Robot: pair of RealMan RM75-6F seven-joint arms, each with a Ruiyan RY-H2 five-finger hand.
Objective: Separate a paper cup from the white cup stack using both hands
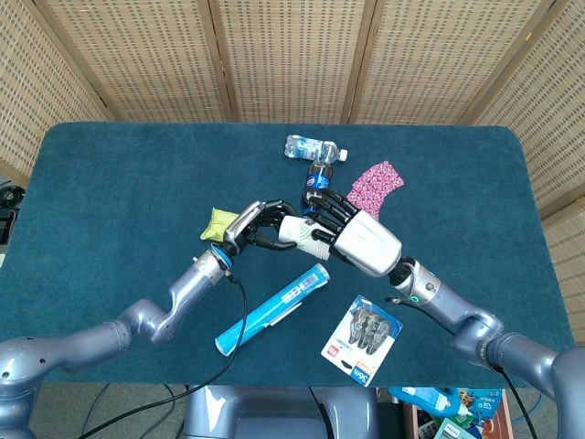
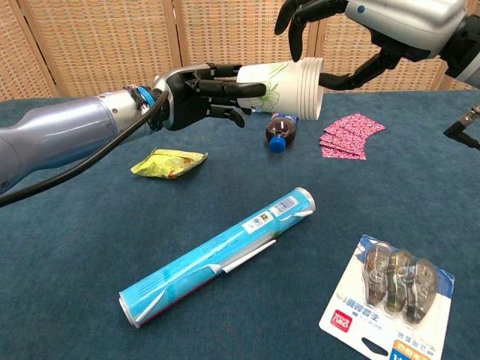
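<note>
Left hand [image 2: 196,96] gripping base of cup stack [image 2: 289,79], holding it sideways above table [image 1: 110,201]. Right hand [image 2: 352,34] at stack's rim end, fingers closing around it.

— Where's my left hand [image 2: 196,96]?

— Raised off the table, arm reaching in from the lower left, fingers wrapped around the base end of the cup stack [image 2: 281,82], which it holds on its side.

— And my right hand [image 1: 364,241]?

— Its arm comes in from the lower right. The hand sits over the stack's open end, fingers [image 2: 296,22] curved above the rims, thumb below. I can't tell whether they're actually touching; the chest view crops it.
</note>
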